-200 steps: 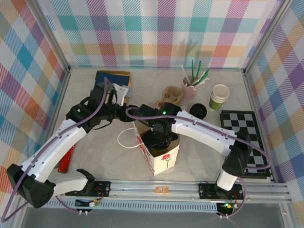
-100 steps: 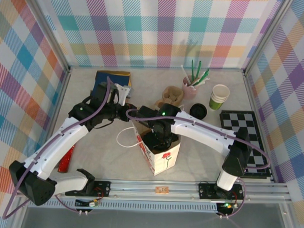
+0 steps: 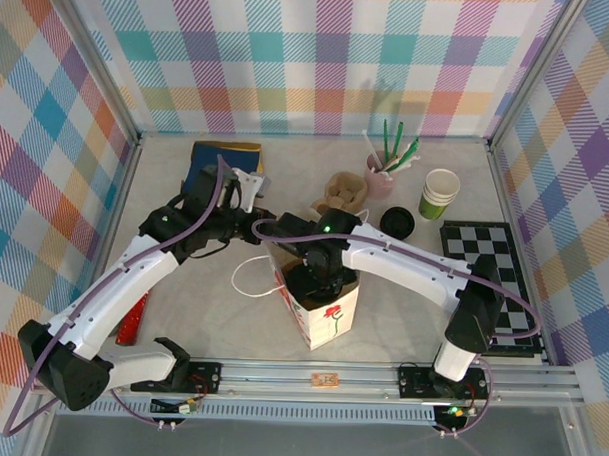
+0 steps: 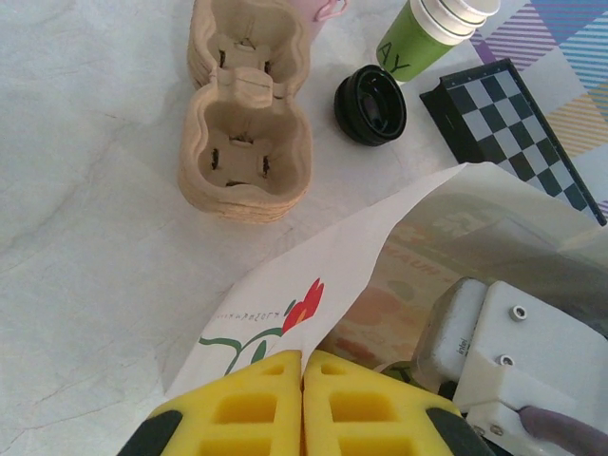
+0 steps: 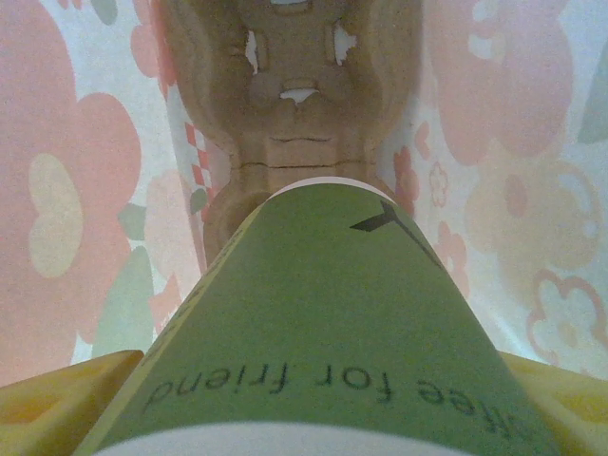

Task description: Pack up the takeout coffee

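We counted one white paper bag with a red flower print (image 3: 331, 319), one round black plastic lid (image 3: 397, 222), one black-and-white chequered board (image 3: 508, 260), one pink pot (image 3: 378, 181), one flat red object (image 3: 133, 317) and one dark blue flat object (image 3: 219, 160). There were several cups: a green paper cup (image 5: 313, 323) inside the bag and a stack of white-rimmed green paper cups (image 3: 440, 193) near the board. We found a brown moulded pulp carrier (image 5: 294, 104) in the bag and a stack of such carriers (image 4: 245, 142) on the table; we could not count its layers. Several green and white sticks (image 3: 392, 156) stood in the pot.
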